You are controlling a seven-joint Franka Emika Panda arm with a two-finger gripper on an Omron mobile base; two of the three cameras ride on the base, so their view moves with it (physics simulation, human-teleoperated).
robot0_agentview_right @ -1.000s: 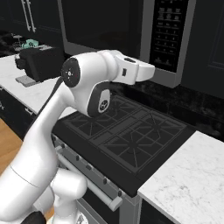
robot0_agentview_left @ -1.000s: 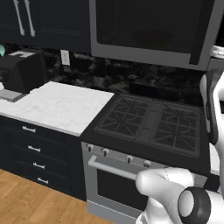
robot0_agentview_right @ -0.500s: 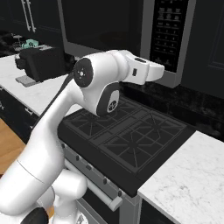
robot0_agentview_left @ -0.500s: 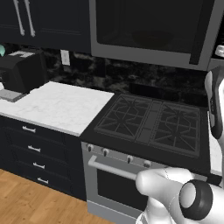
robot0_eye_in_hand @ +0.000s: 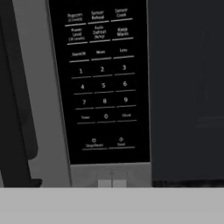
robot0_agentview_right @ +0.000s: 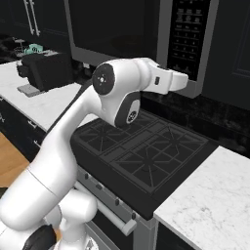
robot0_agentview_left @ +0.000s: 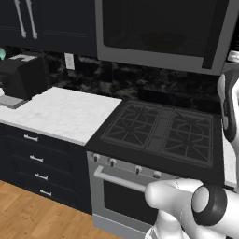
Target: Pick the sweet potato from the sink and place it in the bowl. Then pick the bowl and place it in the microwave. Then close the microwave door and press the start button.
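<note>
Above the stove, at 12 o'clock: the microwave, a wide horizontal box with a dark grey frame. The microwave door, glossy black glass, is shut flush. Keypad at its right end: tall black panel, white numerals, long axis vertical, start button low at 6 o'clock. Gripper closed on nothing, just before the keypad; open air below. Marble counter, matte, at 9 o'clock.
</note>
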